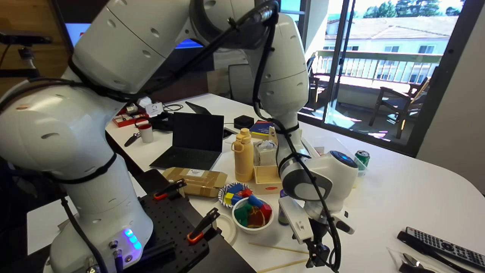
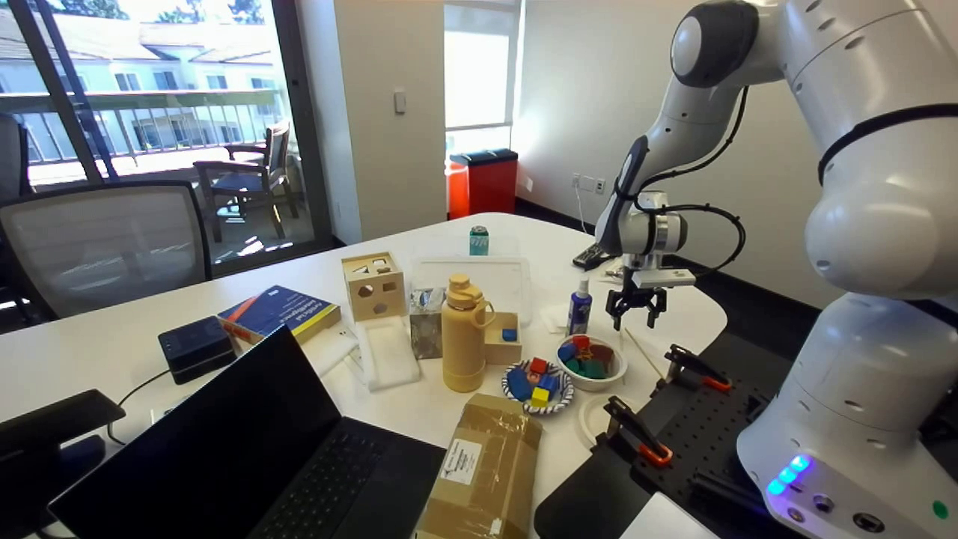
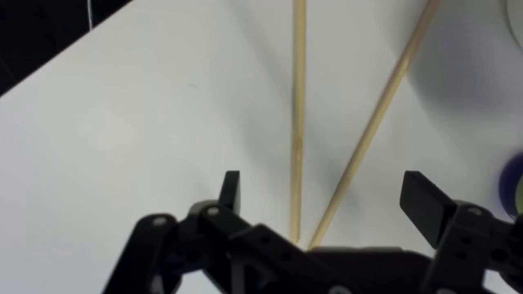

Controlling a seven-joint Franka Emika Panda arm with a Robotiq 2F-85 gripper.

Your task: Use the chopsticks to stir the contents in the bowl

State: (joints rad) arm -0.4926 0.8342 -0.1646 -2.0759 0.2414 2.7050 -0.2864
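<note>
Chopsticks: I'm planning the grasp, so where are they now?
The chopsticks lie on the table at bottom centre in an exterior view, just below the white bowl.

The chopsticks lie on the table; in my wrist view their near ends sit close together between the fingers of my gripper, and they spread apart from there. In an exterior view I see the bowl beyond them, pieces inside, a bottle to its right. Just behind and left stands a smaller bowl; behind that, the flask, with the parcel left of it and the laptop behind the parcel.
</note>
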